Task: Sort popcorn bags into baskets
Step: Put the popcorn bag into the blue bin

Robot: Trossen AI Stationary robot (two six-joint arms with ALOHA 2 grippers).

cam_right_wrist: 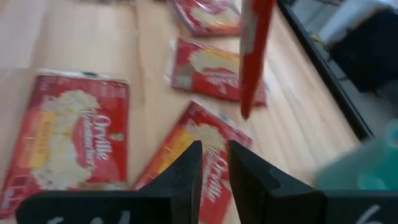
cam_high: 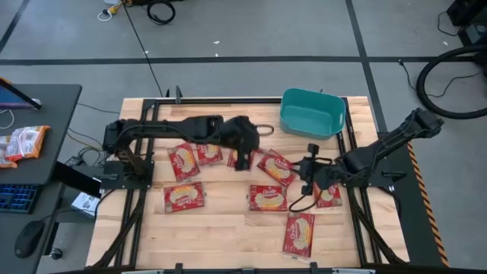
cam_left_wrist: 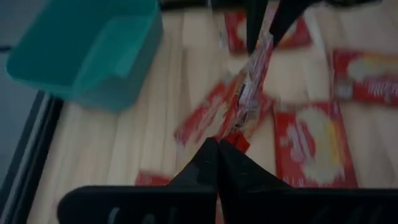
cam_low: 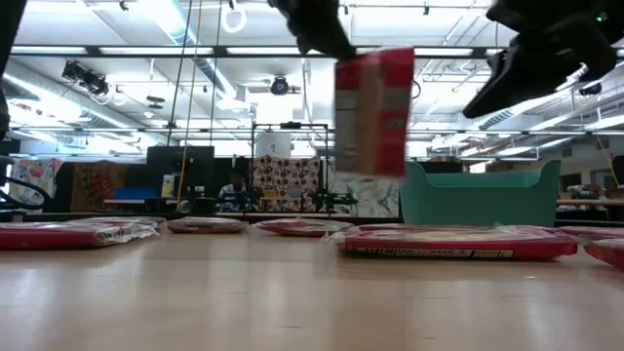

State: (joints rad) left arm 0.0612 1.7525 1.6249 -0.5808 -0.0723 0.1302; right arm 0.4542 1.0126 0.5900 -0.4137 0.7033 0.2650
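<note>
Left end effector (cam_left_wrist: 217,146) pinching a popcorn bag (cam_low: 374,112) aloft, right end effector (cam_right_wrist: 213,163) narrowly parted, teal bin (cam_high: 312,113) holding nothing visible

1. The popcorn bags (cam_high: 269,198) are red with a cream-yellow centre picture and white lettering.
2. The basket (cam_high: 312,113) is plain teal, with no pattern on its sides.
3. The surface (cam_high: 221,224) is pale wood, laid in light planks, with a black frame around it.
4. Both arms are dark, and the left end effector (cam_left_wrist: 217,146) and right end effector (cam_right_wrist: 214,152) are black.
</note>
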